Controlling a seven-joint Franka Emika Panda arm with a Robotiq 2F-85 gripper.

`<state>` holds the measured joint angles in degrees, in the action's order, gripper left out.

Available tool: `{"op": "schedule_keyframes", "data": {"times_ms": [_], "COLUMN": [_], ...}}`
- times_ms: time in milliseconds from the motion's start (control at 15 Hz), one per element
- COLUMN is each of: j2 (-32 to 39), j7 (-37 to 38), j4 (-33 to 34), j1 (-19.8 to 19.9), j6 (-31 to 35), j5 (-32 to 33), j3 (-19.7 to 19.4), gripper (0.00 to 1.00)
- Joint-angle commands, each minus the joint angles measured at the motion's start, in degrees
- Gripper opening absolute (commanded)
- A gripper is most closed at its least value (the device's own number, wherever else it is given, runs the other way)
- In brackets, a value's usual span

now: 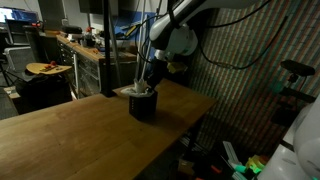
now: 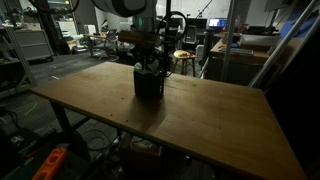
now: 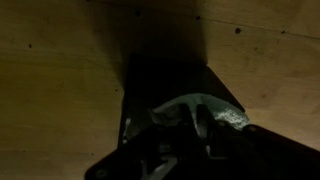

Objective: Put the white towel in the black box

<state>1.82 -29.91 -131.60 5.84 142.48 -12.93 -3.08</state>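
Note:
The black box (image 1: 143,106) stands on the wooden table, also seen in an exterior view (image 2: 149,85). My gripper (image 1: 150,84) hangs straight down at the box's open top, its fingertips at or just inside the rim in an exterior view (image 2: 150,67). In the dim wrist view the box (image 3: 165,75) lies right below, and the white towel (image 3: 225,113) shows as a pale crumpled fold in its mouth, pinched between my dark fingers (image 3: 196,125). The towel shows at the box's top in the exterior views.
The wooden table (image 1: 70,135) stretches wide around the box, its edge close behind the box in an exterior view (image 2: 230,110). Workbenches, stools and lab clutter (image 1: 60,60) stand beyond the table. A checkered panel (image 1: 245,90) rises beside the arm.

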Motion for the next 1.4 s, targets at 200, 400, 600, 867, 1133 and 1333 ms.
{"op": "schedule_keyframes", "data": {"times_ms": [200, 400, 600, 867, 1133, 1333], "j2": [0.06, 0.50, 1.25, 2.55, 3.23, 3.13], "j7": [-2.97, -3.58, -4.13, -5.02, -5.64, -5.65], "j4": [1.66, 1.42, 1.21, 1.10, 1.34, 1.46], "j1": [-1.17, -1.30, -1.00, -0.35, -0.01, -0.12], "j6": [2.42, 3.01, 3.17, 3.40, 3.73, 3.61], "j5": [-4.37, -4.94, -5.69, -6.73, -8.15, -8.89], "j3": [0.80, 0.92, 0.84, 0.88, 1.23, 1.32], "gripper": [0.07, 0.07, 0.07, 0.07, 0.07, 0.07]}}
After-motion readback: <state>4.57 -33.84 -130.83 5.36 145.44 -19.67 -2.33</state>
